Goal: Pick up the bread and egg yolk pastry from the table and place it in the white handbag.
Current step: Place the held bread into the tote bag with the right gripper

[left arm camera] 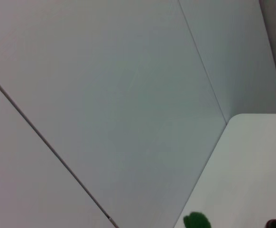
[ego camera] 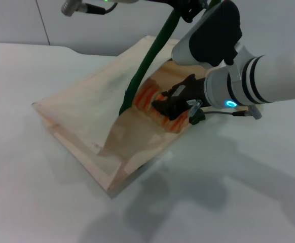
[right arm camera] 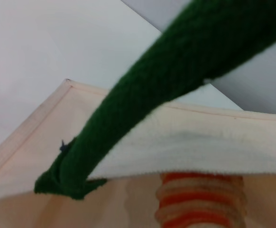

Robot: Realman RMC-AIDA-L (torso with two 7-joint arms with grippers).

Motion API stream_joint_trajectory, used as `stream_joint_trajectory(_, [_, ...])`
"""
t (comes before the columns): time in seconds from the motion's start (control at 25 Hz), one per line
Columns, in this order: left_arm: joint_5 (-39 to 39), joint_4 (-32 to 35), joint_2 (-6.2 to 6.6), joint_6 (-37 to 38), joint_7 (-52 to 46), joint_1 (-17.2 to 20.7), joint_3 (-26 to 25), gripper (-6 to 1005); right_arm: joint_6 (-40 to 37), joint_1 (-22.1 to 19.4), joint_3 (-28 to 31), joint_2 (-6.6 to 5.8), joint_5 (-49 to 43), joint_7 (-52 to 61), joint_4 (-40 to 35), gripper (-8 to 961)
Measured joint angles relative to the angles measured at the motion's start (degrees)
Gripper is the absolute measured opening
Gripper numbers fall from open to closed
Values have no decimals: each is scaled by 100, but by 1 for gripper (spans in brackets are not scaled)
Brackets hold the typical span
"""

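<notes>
The white handbag [ego camera: 81, 116] lies on the table with its mouth raised toward my right arm. One dark green handle [ego camera: 147, 61] is pulled taut upward to my left gripper [ego camera: 187, 10] at the top edge, shut on it. My right gripper [ego camera: 169, 105] reaches into the bag's mouth, its black fingers closed across the bread [ego camera: 146, 96], a pale loaf with orange stripes. In the right wrist view the handle [right arm camera: 142, 114] crosses in front, and the bread [right arm camera: 199, 204] shows under the bag's upper edge [right arm camera: 195, 147]. The egg yolk pastry is out of view.
The white table [ego camera: 46, 202] spreads around the bag, with a grey wall [ego camera: 15, 20] behind. The left wrist view shows only wall panels, a table corner [left arm camera: 256, 156] and a bit of green handle [left arm camera: 197, 221].
</notes>
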Motion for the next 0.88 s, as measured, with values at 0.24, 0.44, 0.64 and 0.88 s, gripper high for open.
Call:
stream_joint_trajectory(0.24, [-3,0,0,3,0,0,3,124,8,6,-2,-1,4,15,-2,224])
stream_joint_trajectory(0.44, [-3,0,0,9,0,-2,8,123,8,10,-8,-9,114,-61,-35,224])
stream_joint_trajectory(0.64, [-3,0,0,10,0,-5,11,123,77,16,-24,-14,215,-152,-13,225])
stream_joint_trajectory(0.88, [-26,1,0,45,0,-7,36,123,181,18,-62,-10,220,-173,-26,220])
